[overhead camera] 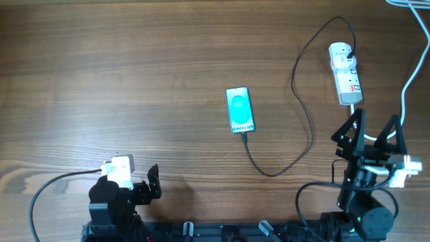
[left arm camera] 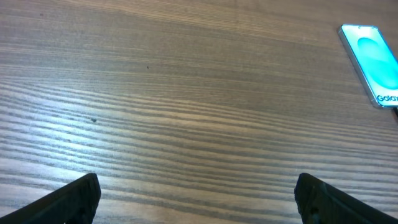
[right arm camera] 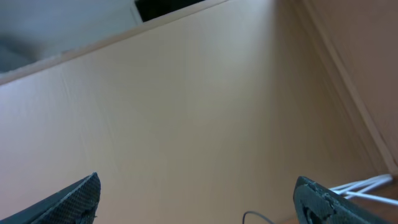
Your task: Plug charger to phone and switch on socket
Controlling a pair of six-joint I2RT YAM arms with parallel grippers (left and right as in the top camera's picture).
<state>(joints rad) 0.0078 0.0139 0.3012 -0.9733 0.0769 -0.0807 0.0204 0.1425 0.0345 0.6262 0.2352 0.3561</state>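
Note:
The phone [overhead camera: 240, 110] lies face up mid-table with a cyan screen, "Galaxy S25" at its near end; it also shows at the left wrist view's right edge [left arm camera: 372, 64]. The charger, a thin black cable [overhead camera: 306, 121], runs from the phone's near end, where its connector [overhead camera: 244, 138] sits, in a loop to the socket [overhead camera: 345, 72], a white power strip at the far right. My left gripper [overhead camera: 141, 181] is open and empty at the near left [left arm camera: 198, 196]. My right gripper [overhead camera: 373, 128] is open and empty, just near of the socket, and its wrist view [right arm camera: 198, 199] faces a tan wall.
A thick white cord [overhead camera: 410, 81] runs from the socket along the right edge; it shows in the right wrist view [right arm camera: 364, 185]. A black cable [overhead camera: 47, 188] trails from the left arm at the near left.

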